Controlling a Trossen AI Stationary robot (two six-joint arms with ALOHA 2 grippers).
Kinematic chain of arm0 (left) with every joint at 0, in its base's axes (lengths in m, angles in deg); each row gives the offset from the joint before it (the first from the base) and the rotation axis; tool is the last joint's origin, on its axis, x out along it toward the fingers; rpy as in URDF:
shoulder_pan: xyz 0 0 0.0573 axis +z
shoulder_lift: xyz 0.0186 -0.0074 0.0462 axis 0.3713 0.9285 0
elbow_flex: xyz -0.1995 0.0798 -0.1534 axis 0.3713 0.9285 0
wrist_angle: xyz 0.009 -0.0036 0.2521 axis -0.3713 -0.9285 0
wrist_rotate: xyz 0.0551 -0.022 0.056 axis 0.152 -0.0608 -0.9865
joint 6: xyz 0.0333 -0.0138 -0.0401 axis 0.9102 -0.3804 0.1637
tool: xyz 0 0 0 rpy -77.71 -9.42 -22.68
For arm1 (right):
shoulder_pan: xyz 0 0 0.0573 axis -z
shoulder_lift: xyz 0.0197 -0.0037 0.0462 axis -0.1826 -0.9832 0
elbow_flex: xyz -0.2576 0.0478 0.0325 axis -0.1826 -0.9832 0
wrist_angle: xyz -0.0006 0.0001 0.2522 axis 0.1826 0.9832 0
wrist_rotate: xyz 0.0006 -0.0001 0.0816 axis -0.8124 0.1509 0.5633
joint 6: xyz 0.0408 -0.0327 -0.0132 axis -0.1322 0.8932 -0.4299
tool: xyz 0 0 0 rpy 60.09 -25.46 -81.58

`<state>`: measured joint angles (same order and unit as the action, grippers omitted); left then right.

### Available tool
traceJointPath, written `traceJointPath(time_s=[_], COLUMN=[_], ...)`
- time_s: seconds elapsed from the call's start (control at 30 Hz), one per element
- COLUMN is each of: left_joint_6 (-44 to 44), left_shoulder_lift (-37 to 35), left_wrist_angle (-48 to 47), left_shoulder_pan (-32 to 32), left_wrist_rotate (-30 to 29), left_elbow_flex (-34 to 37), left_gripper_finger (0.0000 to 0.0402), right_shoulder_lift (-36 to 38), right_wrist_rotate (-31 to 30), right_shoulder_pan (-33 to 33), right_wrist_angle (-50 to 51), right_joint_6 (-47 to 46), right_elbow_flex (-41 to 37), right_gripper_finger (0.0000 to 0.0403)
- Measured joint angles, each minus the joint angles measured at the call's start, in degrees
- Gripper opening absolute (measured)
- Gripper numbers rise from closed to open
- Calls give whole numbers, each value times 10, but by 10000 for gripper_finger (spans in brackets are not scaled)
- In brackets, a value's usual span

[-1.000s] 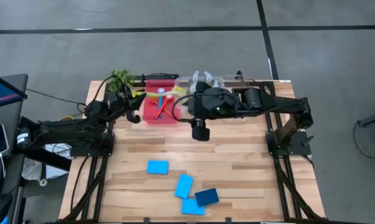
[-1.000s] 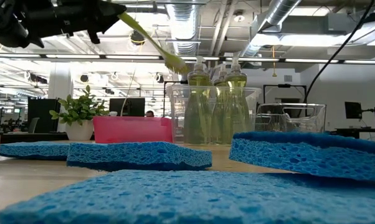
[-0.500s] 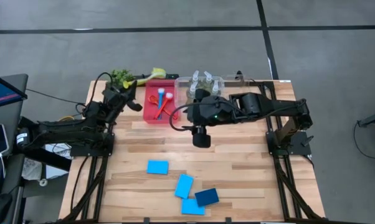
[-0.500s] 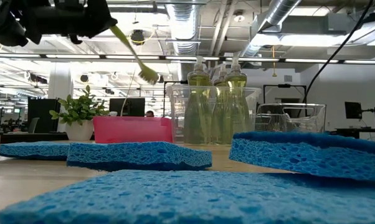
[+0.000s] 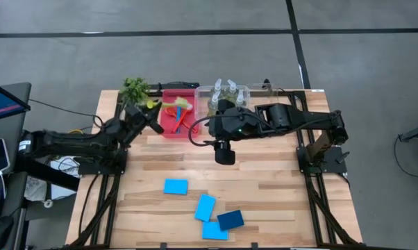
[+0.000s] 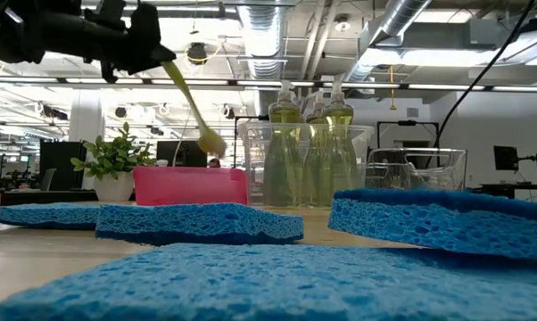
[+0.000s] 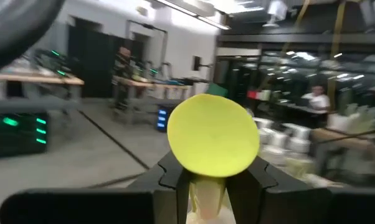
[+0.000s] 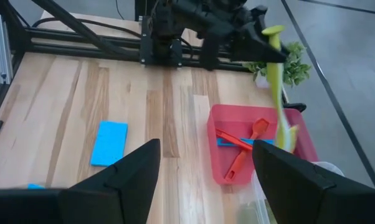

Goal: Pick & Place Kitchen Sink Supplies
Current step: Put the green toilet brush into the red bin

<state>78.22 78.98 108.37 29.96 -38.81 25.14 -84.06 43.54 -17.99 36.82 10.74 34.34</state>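
My left gripper (image 5: 152, 111) is shut on the yellow brush (image 5: 176, 104) and is raised at the left edge of the red tray (image 5: 169, 129). The brush slants down over the tray (image 8: 303, 149), which holds a red brush (image 8: 240, 158) and a blue brush (image 8: 228, 142). My right gripper (image 8: 206, 186) is open and hovers above the table's middle (image 5: 225, 154), touching nothing. Bottles of yellow-green liquid (image 6: 309, 147) stand in a clear bin (image 5: 223, 94). Several blue sponges (image 5: 205, 207), one darker (image 5: 230, 219), lie flat near the near edge. My left gripper pinches the yellow brush between its two fingers (image 7: 175, 180) on the handle (image 7: 206, 193) near its free end. The round handle end (image 7: 213, 134) sticks out past them. The brush is lifted clear and slants down, its bristle head (image 8: 288, 135) above the red tray.
A small green plant (image 5: 135, 87) stands at the far left corner beside the tray. A second clear bin (image 6: 416, 169) sits to the right of the bottle bin. Bare wooden tabletop (image 5: 278, 167) lies between the bins and the sponges.
My left gripper has swung the yellow brush about. A second ago it lay shallow across the tray toward the bottle bin, then pointed at the far edge. It now tips steeper, with its head lower over the red tray. The gripper has stayed shut on it.
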Motion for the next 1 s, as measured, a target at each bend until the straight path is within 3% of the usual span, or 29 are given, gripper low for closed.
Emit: traceJointPath(time_s=[0.1,0.3,0.47,0.8,1.0], left_joint_6=[-44,-104,-186,-198,-204], left_shoulder_lift=[0,0,0,0,0], left_wrist_angle=[-5,-62,-122,-129,-129], left_shoulder_pan=[-30,-78,-104,-112,-112], left_wrist_rotate=[-3,-67,-64,-38,-36], left_elbow_flex=[0,0,0,0,0], left_gripper_finger=[81,81,81,85,124], right_shoulder_lift=[0,0,0,0,0], right_wrist_rotate=[0,0,0,0,0], right_shoulder_pan=[0,0,0,0,0], right_wrist_angle=[0,1,1,-5,-7], right_joint_6=[0,0,-1,-2,-2], right_elbow_flex=[0,0,0,0,0], right_gripper_finger=[248,248,248,248,248])
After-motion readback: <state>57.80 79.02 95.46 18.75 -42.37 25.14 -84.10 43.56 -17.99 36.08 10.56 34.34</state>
